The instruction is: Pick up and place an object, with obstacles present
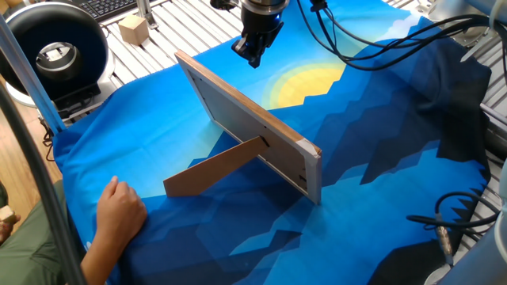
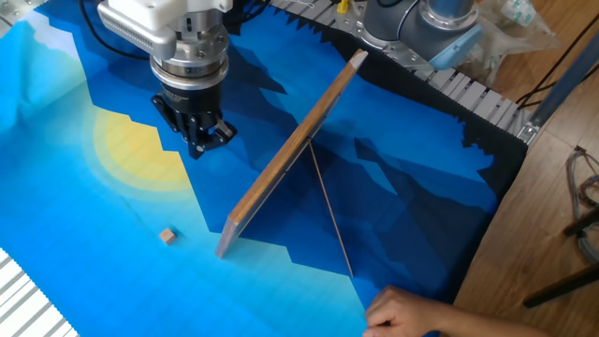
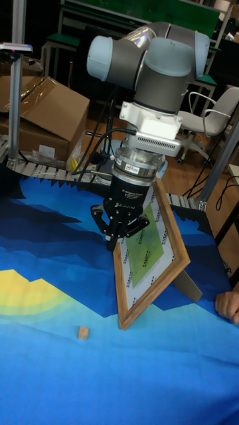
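My gripper (image 2: 199, 142) hangs shut and empty above the blue cloth, over the edge of the yellow sun print. It also shows in the first fixed view (image 1: 254, 55) and in the tall view (image 3: 115, 240). A small wooden cube (image 2: 168, 236) lies on the cloth in front of it, well apart; the tall view shows the cube (image 3: 82, 332) low on the left. The obstacle is a flat wood-edged board (image 1: 252, 127) (image 2: 292, 150) standing tilted beside the gripper (image 3: 150, 255), propped by a brown strut (image 1: 212, 168).
A person's hand (image 1: 119, 210) rests on the cloth near the strut's foot (image 2: 404, 309). A larger wooden block (image 1: 133, 29) and a black round device (image 1: 54, 49) sit off the cloth. Cables (image 1: 380, 39) trail across the cloth's far side.
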`<state>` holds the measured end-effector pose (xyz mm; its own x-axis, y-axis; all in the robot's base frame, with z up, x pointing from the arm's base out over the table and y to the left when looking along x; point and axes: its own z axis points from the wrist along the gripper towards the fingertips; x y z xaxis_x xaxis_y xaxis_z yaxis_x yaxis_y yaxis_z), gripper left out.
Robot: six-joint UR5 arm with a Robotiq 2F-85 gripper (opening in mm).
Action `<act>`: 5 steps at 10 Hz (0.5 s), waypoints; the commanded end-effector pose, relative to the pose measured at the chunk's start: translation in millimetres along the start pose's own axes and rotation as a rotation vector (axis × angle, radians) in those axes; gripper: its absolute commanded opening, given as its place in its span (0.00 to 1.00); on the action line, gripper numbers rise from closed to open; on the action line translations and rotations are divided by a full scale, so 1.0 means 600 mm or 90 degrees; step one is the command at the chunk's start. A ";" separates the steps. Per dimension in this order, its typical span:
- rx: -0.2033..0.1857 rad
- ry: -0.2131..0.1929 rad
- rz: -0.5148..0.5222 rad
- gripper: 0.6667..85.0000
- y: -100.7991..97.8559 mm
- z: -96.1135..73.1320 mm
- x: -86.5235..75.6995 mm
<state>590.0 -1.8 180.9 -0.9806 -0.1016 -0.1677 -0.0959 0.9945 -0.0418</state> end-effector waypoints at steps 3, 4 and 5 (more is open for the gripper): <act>-0.013 0.000 0.003 0.01 0.006 -0.003 0.000; -0.012 0.000 0.002 0.01 0.005 -0.003 0.000; -0.011 0.000 0.001 0.01 0.005 -0.003 0.000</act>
<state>589.1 -1.0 181.1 -0.9808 -0.1032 -0.1655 -0.0984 0.9945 -0.0368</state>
